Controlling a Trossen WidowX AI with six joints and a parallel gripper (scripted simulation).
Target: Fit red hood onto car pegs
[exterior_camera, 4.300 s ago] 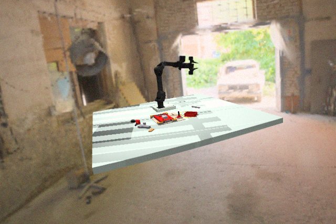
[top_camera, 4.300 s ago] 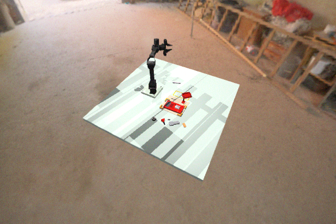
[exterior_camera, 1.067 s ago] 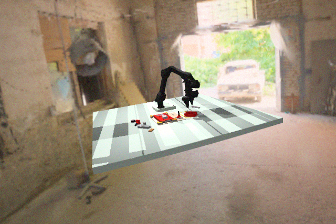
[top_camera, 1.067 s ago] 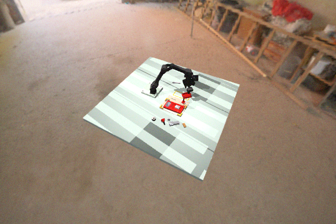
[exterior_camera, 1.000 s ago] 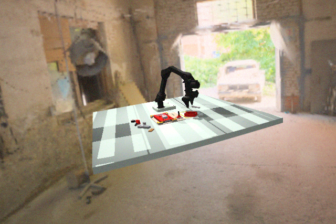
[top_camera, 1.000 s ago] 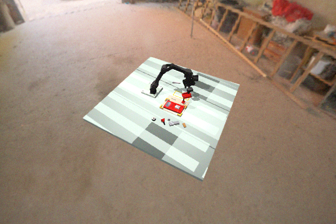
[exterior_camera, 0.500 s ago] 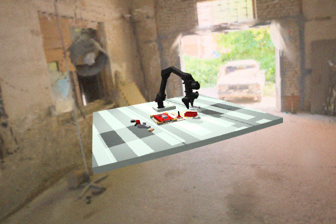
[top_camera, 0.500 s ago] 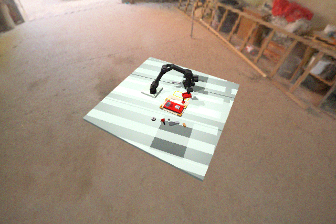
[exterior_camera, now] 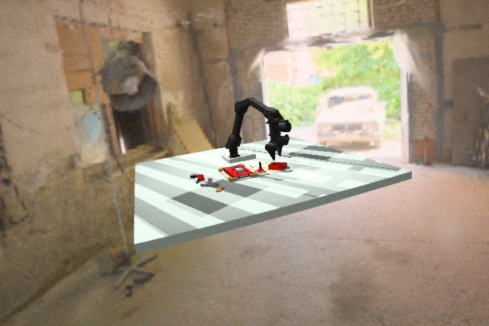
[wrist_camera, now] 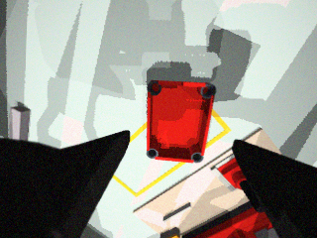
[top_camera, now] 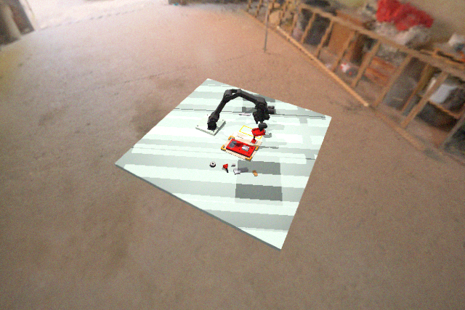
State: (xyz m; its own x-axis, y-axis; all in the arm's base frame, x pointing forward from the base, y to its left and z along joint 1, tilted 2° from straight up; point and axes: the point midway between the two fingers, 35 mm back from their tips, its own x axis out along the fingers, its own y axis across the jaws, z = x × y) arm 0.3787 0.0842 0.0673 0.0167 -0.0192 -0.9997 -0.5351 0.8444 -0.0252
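The red hood (top_camera: 258, 132) (exterior_camera: 277, 166) (wrist_camera: 179, 121) lies on the table, partly across a yellow outline (wrist_camera: 136, 194). Dark round bosses show at its four corners in the wrist view. My gripper (top_camera: 260, 125) (exterior_camera: 276, 156) (wrist_camera: 179, 139) is open and empty above the hood. In the wrist view the hood appears between and slightly beyond the fingertips. The red chassis (top_camera: 235, 148) (exterior_camera: 234, 172) sits in the jig, with the grey engine block (top_camera: 245, 147) (exterior_camera: 239, 170) on its deck. The pegs are too small to make out.
A small red part with a dark upright (top_camera: 253, 140) (exterior_camera: 260, 169) stands on the jig's hood side. A wheel (top_camera: 212, 164), a red piece (top_camera: 225, 166), grey pieces and an orange piece (top_camera: 255, 173) lie beyond the jig. A grey bar (wrist_camera: 20, 121) lies left in the wrist view.
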